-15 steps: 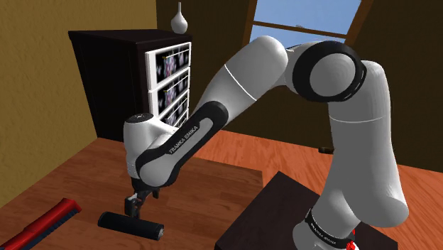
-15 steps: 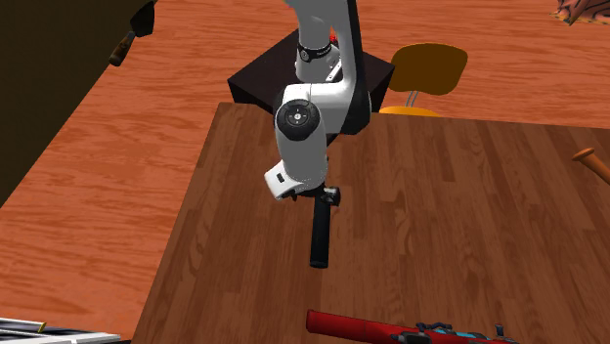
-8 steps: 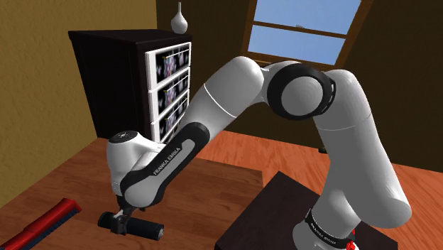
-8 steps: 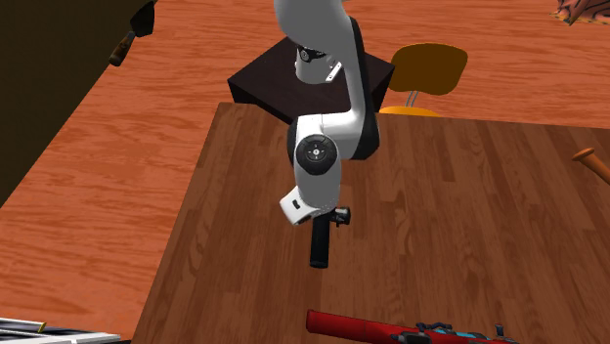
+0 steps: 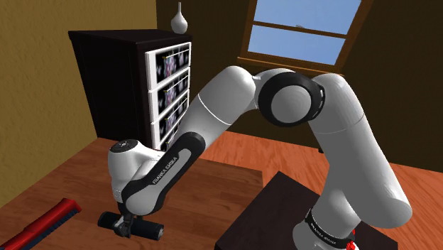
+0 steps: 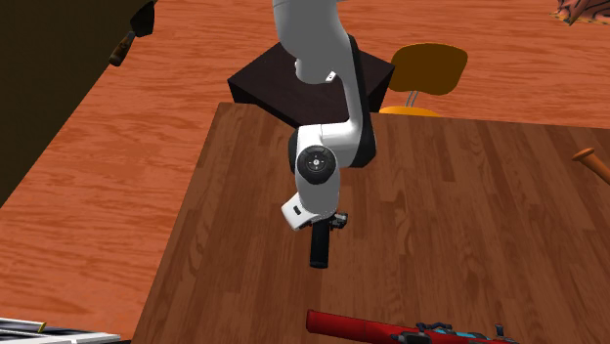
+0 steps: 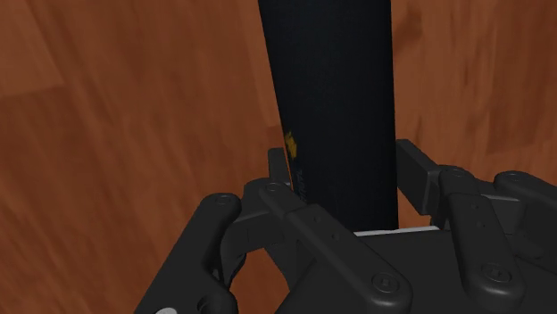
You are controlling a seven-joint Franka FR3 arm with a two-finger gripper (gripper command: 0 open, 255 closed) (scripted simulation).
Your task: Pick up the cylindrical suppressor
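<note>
The black cylinder [image 6: 320,246] lies flat on the wooden desk [image 6: 459,215], in the second exterior view's left half of the top, with its long side running roughly along the desk's left edge. Bare wood shows on both of its long sides, and a broad open strip lies between it and that edge. In that view, beyond its lower end and apart from it, a long red thing [image 6: 391,330] lies along the desk's bottom edge. An orange handle [image 6: 592,160] sits well away at the right edge.

The pincer [image 7: 344,165] comes down over the cylinder's end nearer the stand [image 6: 293,83]. In the wrist view its two fingers [image 7: 278,166] stand open at the cylinder's two sides, not yet pinching it while it rests on the wood.

In the shoulder view the pincer [image 5: 126,224] and the black cylinder [image 5: 145,229] sit low, near the picture's bottom. The red thing [image 5: 42,224] lies apart to their left, and a dark cabinet [image 5: 106,85] stands well behind.
</note>
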